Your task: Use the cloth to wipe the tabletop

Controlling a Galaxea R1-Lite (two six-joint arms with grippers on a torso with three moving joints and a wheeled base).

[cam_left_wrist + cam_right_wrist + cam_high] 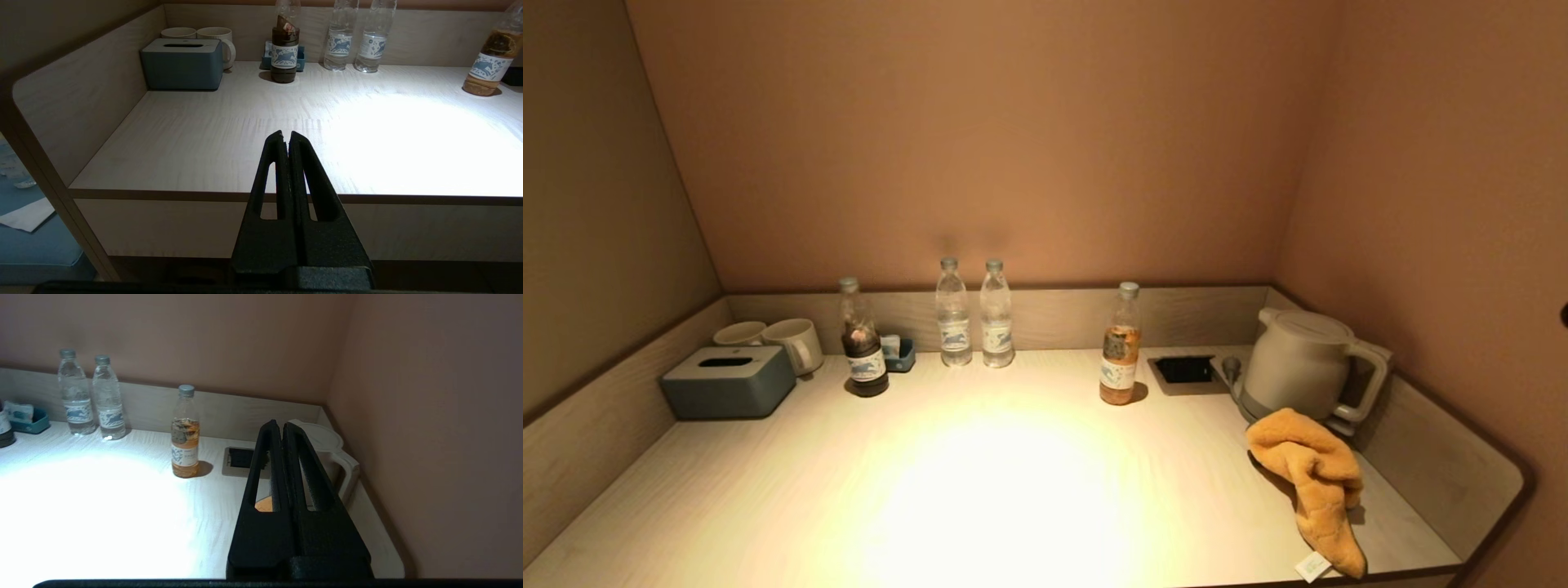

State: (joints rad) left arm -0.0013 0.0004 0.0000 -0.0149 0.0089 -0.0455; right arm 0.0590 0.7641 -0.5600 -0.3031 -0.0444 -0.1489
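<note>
An orange cloth lies crumpled on the pale wooden tabletop at the front right, just before the kettle, with a white tag at its near end. Only a sliver of the cloth shows in the right wrist view, behind the fingers. My right gripper is shut and empty, held back from the table's front right, above the cloth's side. My left gripper is shut and empty, held before the table's front edge on the left. Neither arm shows in the head view.
A white kettle stands at the back right beside a recessed socket. A tea bottle, two water bottles, a dark bottle, two mugs and a grey tissue box line the back and left. Raised walls edge three sides.
</note>
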